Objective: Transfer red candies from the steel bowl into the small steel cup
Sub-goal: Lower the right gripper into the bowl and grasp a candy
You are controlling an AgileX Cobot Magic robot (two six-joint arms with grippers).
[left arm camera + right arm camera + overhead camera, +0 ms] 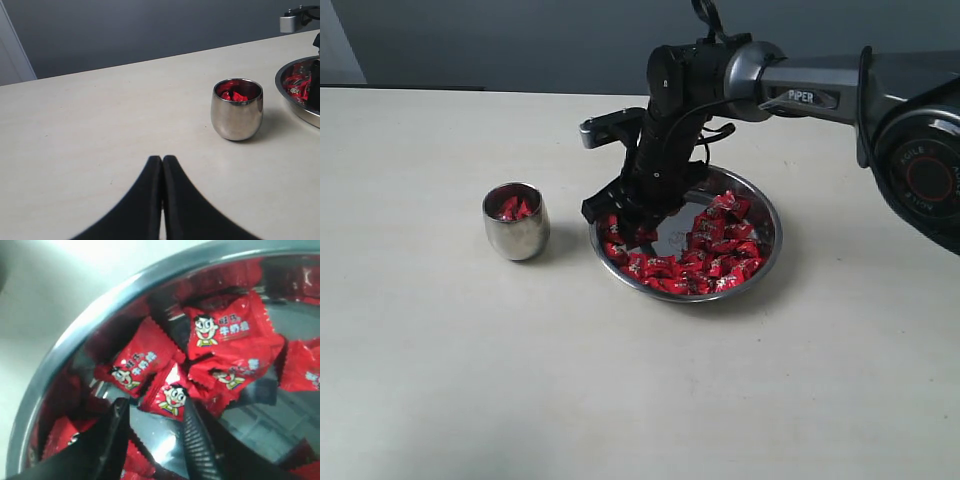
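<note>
Pale worktop (440, 350), grey wall (520, 40) behind.
My right pincer (154, 407) gapes empty among red candies (720, 250) in the steel bowl (672, 238); small steel cup (517, 235) nearby holds a few; left pincer (162, 162) closed, empty.

A pale, off-white surface (470, 380) is being seen carrying two steel things directly. The cup (517, 238) is being carried upright toward the left; the bowl (775, 232) is being carried to its right, near it but not touching.

Polished steel bowl (776, 245), glossy red candies (720, 250), matt table (470, 380).
</note>
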